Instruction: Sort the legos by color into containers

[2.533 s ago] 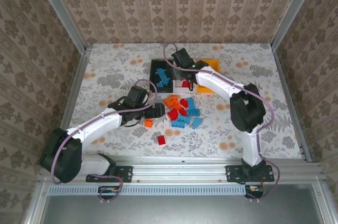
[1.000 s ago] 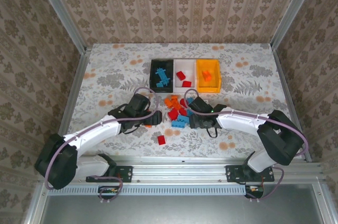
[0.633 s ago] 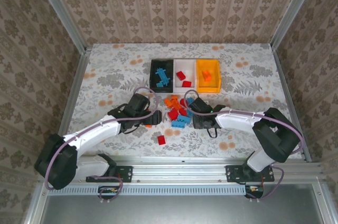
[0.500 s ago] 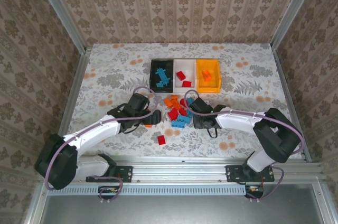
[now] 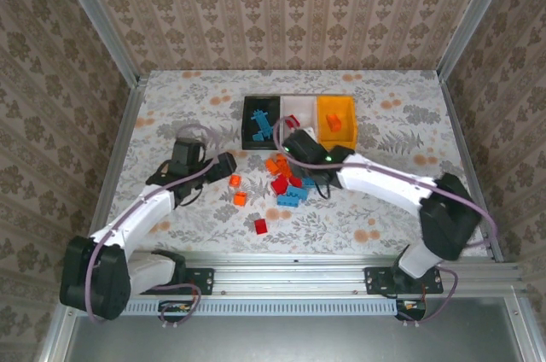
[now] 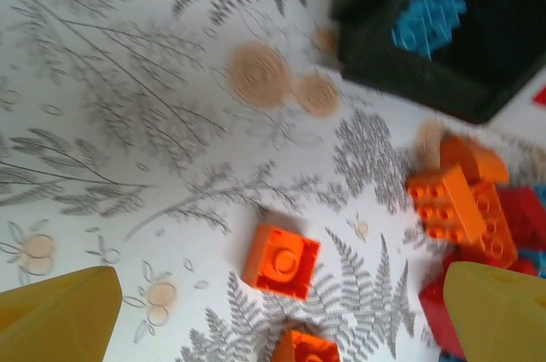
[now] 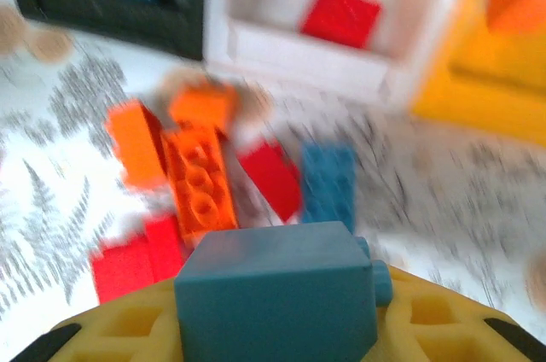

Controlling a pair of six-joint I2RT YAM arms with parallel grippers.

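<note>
Moved up: right gripper [image 5: 290, 143], clamping blue lego [image 7: 273, 289], white bin [image 7: 299, 51] at 12 o'clock; we log left gripper [image 5: 223, 164] withdrawn, jaws apart.

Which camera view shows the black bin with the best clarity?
The top external view. There the black bin is seen from above, almost whole, with blue bricks inside. The left wrist view gives only one blurred corner. The right wrist view gives its near wall and a few blue bricks.
</note>
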